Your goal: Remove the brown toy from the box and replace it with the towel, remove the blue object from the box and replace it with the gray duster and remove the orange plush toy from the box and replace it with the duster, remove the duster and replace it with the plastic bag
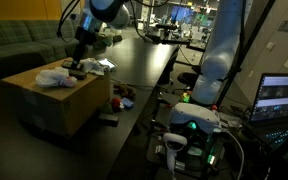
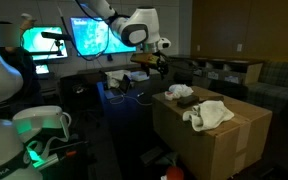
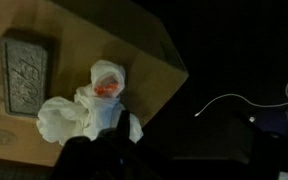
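Note:
A cardboard box (image 1: 54,100) (image 2: 219,135) (image 3: 134,50) stands on the dark table. On its top lie a crumpled white towel (image 3: 84,115) (image 2: 209,112) (image 1: 54,77) and a gray rectangular duster (image 3: 26,72) (image 2: 179,92). A small orange patch (image 3: 106,88) shows within a white plastic bag; I cannot tell what it is. My gripper (image 1: 77,62) (image 2: 160,68) hangs in the air above the box edge near the duster, touching nothing. In the wrist view its fingers (image 3: 109,160) are dark shapes and their gap is unreadable.
Small reddish and brown toys (image 1: 122,95) lie on the table beside the box. A white cable (image 3: 239,100) lies on the dark table. Monitors (image 2: 89,35) and a laptop (image 1: 284,98) stand at the edges. A couch (image 1: 14,45) is behind the box.

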`<action>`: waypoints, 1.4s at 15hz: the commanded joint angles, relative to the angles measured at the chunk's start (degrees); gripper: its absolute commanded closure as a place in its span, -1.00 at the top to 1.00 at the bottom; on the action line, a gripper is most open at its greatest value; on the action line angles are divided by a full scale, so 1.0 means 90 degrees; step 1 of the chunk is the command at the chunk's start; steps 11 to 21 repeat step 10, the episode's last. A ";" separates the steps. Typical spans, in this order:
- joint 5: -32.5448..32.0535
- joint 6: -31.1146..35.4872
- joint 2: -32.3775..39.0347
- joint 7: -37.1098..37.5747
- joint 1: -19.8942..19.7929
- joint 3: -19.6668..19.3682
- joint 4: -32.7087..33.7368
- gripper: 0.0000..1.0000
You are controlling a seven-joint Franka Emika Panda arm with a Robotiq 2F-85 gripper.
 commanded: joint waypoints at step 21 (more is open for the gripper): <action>-0.0056 -0.2664 -0.2626 -0.0665 0.1499 -0.3749 -0.1042 1.00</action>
